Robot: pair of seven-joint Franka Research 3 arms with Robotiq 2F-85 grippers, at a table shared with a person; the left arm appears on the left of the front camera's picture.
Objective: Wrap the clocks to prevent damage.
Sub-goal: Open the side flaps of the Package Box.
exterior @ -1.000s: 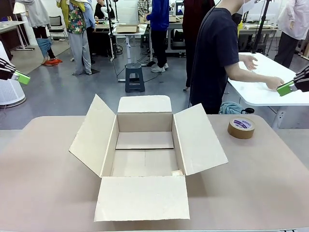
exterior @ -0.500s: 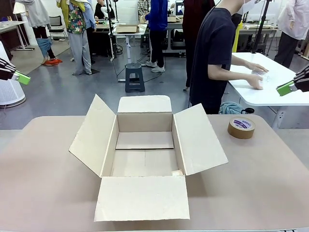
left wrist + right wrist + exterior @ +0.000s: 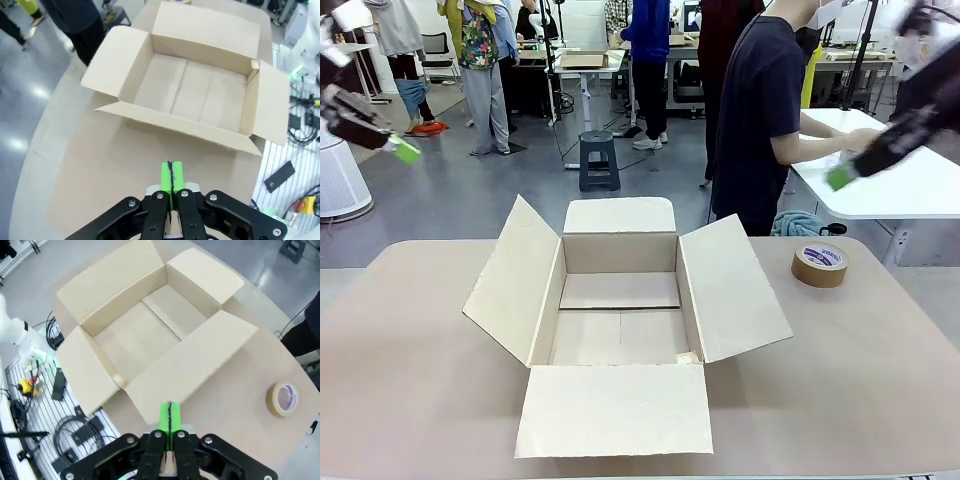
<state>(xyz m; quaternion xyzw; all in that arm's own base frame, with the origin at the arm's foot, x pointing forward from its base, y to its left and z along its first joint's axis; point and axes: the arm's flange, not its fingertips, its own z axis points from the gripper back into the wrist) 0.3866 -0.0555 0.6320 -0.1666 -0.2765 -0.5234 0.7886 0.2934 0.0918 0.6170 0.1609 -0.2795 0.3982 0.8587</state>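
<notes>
Workshop interior. A glossy grey floor (image 3: pixel 470 200) is reflecting overhead light beyond the rounded tan surface (image 3: pixel 400 360). A dark step stool (image 3: pixel 599 160) is standing mid-floor, with a cable trailing beside it. A white table (image 3: pixel 920 195) is occupying the right side. Farther back, a desk (image 3: pixel 585 68) is carrying a shallow cardboard box, and several people (image 3: pixel 485 70) are standing nearby. A white cylindrical appliance (image 3: pixel 338 185) is sitting at far left.
</notes>
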